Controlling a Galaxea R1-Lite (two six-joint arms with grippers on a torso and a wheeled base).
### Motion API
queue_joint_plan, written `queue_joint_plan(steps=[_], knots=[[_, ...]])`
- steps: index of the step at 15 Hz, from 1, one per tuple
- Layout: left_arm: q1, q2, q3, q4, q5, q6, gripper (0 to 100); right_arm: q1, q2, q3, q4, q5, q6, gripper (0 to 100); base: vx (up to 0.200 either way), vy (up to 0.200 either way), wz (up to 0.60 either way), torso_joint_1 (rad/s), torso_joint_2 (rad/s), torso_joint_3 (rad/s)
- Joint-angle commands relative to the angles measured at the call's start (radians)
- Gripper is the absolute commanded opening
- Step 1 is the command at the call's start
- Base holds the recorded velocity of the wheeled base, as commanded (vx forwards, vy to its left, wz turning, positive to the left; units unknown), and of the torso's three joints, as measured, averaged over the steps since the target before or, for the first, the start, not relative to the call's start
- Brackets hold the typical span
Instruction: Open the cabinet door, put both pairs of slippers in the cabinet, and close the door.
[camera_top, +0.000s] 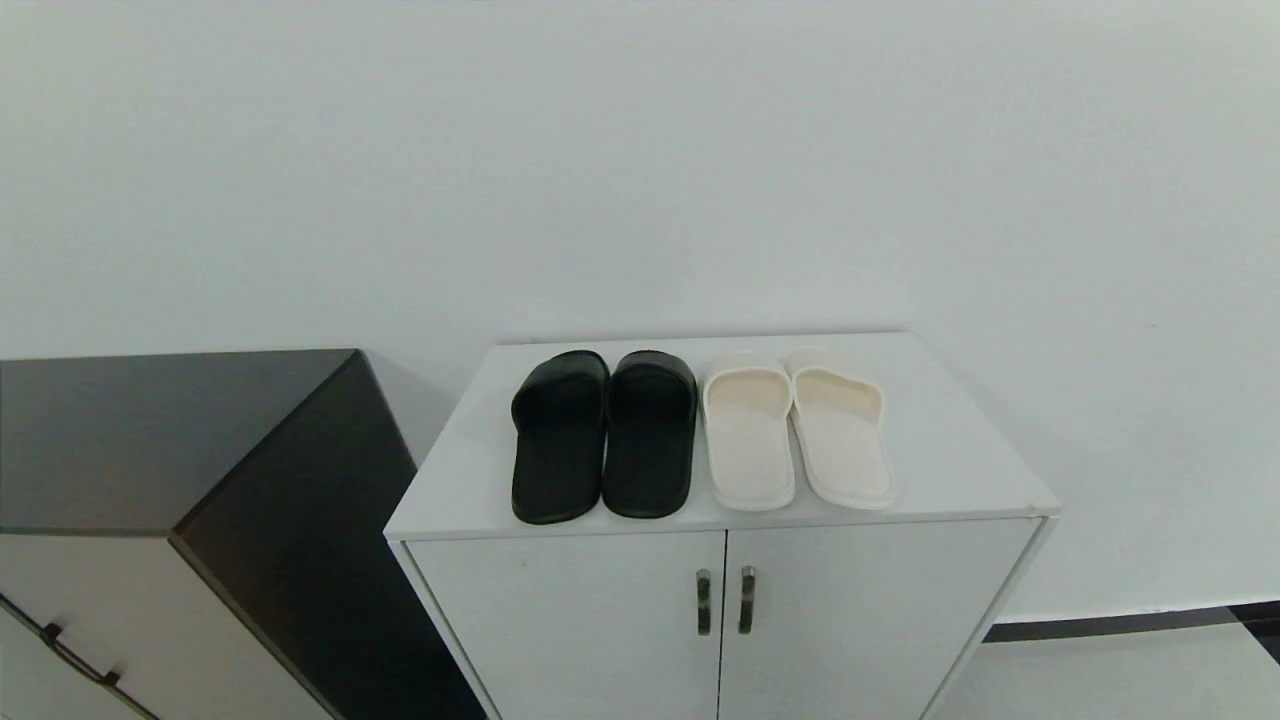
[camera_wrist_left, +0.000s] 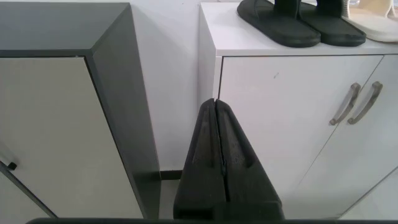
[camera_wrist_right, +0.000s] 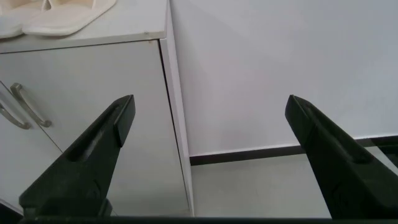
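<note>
sitting on top: both slipper pairs, cabinet doors shut

quick rundown. the white two-door cabinet (camera_top: 880, 600) stands against the plain white wall (camera_top: 640, 150), both doors closed flush. the two slim metal bar handles (camera_top: 724, 600) sit upright, side by side at the middle seam.

on the cabinet's flat top, the black rubber slide slippers (camera_top: 603, 435) are on the robot's left and the cream-white rubber slide slippers (camera_top: 797, 430) on its right. all four lie flat in a row, straps toward the wall and heels near the front edge. the two pairs are just beside each other. the inner black one and the inner white one look close to touching, can't tell if they do.

the left hand (camera_wrist_left: 215, 109) has its two black fingers pressed tight together with nothing between them. it hangs low, in front of the gap between the white cabinet and the black-topped, pale-fronted cabinet (camera_top: 150, 430) next to it.

the right hand (camera_wrist_right: 210, 106) is spread wide with nothing in it. it's off the white cabinet's right front corner, with the wall, a dark skirting strip (camera_wrist_right: 249, 155) and pale floor (camera_wrist_right: 261, 186) showing between the fingers.

neither hand touches the handles or slippers.
</note>
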Motion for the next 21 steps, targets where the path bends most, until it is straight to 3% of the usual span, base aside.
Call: queue_joint_plan(steps=[1, 13, 16, 17, 18, 20, 21], knots=[[0.0, 0.0, 0.0, 0.0, 0.001, -0.002, 0, 0.0, 0.001, 0.0, 0.0, 0.0, -0.001, 100, 0.0, 0.0, 0.0, 0.0, 0.0, 0.0], [0.0, 0.0, 0.0, 0.0, 0.005, -0.006, 0, -0.001, 0.001, 0.0, 0.0, -0.012, 0.012, 100, 0.0, 0.0, 0.0, 0.0, 0.0, 0.0], [0.0, 0.0, 0.0, 0.0, 0.024, -0.008, 0, -0.006, 0.038, -0.006, -0.006, 0.006, -0.096, 100, 0.0, 0.0, 0.0, 0.0, 0.0, 0.0], [0.0, 0.0, 0.0, 0.0, 0.008, 0.0, 0, 0.011, 0.262, -0.15, -0.071, 0.037, 0.066, 100, 0.0, 0.0, 0.0, 0.0, 0.0, 0.0], [0.0, 0.0, 0.0, 0.0, 0.008, -0.002, 0, 0.031, 0.334, -0.345, -0.083, 0.051, 0.321, 100, 0.0, 0.0, 0.0, 0.0, 0.0, 0.0], [0.0, 0.0, 0.0, 0.0, 0.007, 0.0, 0, 0.046, 0.566, -0.405, 0.031, 0.157, 0.1, 100, 0.0, 0.0, 0.0, 0.0, 0.0, 0.0], [0.0, 0.0, 0.0, 0.0, 0.004, 0.003, 0, 0.083, 0.665, -0.4, 0.002, 0.186, 0.063, 100, 0.0, 0.0, 0.0, 0.0, 0.0, 0.0]])
